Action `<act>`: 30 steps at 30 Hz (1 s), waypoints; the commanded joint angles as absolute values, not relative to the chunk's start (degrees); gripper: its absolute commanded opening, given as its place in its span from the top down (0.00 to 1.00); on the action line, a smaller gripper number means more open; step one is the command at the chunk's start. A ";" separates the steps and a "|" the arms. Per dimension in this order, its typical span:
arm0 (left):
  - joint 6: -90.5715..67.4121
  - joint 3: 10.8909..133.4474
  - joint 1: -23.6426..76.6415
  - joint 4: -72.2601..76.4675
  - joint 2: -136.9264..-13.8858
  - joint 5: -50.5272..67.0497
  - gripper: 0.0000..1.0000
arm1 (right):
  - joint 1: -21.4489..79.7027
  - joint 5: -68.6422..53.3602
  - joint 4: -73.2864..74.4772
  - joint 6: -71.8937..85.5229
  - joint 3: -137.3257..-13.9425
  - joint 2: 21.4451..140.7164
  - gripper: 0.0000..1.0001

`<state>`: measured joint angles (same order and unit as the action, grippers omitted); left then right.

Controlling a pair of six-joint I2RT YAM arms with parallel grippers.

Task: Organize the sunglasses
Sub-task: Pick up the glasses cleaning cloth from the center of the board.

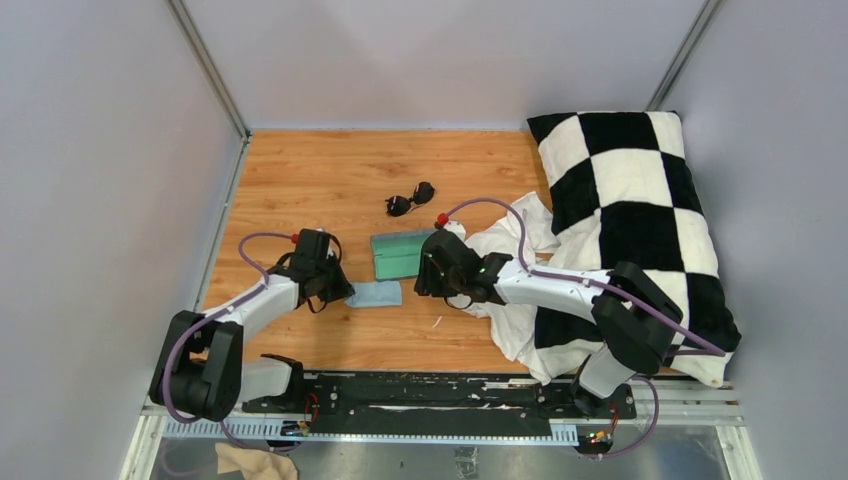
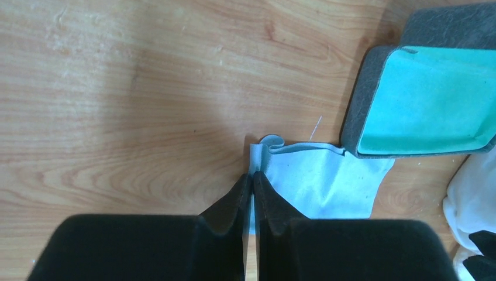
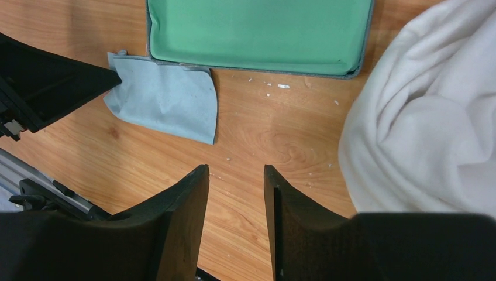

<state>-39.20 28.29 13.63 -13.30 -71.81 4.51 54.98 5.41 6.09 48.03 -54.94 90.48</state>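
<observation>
Grey walls [image 1: 100, 150] close in a wooden table [image 1: 330, 170], and both arms reach onto it from the near edge. On the left, the left gripper [image 2: 252, 178] has its fingers pressed almost together, and the edge of a light blue cleaning cloth [image 2: 327, 181] is pinched between their tips. The rest of the cloth lies flat on the wood, just to the right of those fingers. Touching the far edge of the cloth is the open case [image 2: 427, 99], grey outside and teal-green inside, with nothing visible in it. The sunglasses [image 1: 410, 200] rest on bare wood behind the case, well beyond the fingertips of both grippers, and neither touches them. The right gripper [image 3: 236, 170] hovers low over the wood with its fingers partly apart and nothing between them. The case is straight ahead of its tips, and the cloth is ahead and to their left. To the right of these fingers is a heap of white fabric [image 3: 421, 129], and further right a black and white checkered pillow [image 1: 630, 200]. I judge that the step in hand is taking the cloth, perhaps to place it with the case. The next move should lift the cloth without dragging the case; after that the sunglasses need to be picked up and laid inside.
</observation>
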 commanded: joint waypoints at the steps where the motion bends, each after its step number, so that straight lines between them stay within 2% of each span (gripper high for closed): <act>1: -37.98 25.96 13.54 -21.07 -70.10 2.87 0.93 | 57.34 5.23 5.92 49.29 -56.93 93.02 0.54; 3: -38.01 25.56 13.54 -21.58 -68.84 2.89 1.00 | 58.06 5.43 5.90 49.38 -57.76 94.31 0.53; 15: -37.82 24.86 13.54 -23.58 -64.47 4.05 1.00 | 59.85 4.41 8.67 46.11 -65.61 105.72 0.59; 19: -37.79 25.60 13.54 -25.70 -64.17 3.07 0.74 | 60.08 3.18 9.51 45.76 -67.66 108.48 0.59; 21: -38.03 25.81 13.53 -27.10 -62.48 1.98 0.66 | 60.25 3.01 10.19 45.62 -68.59 109.46 0.59; 30: -39.68 25.31 13.54 -30.68 -56.67 -1.24 0.67 | 60.97 2.41 11.80 45.09 -71.79 112.86 0.61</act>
<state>-39.22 25.82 13.63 -27.83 -57.56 0.54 59.68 2.63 7.92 46.19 -70.57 110.34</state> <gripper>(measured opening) 0.337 0.402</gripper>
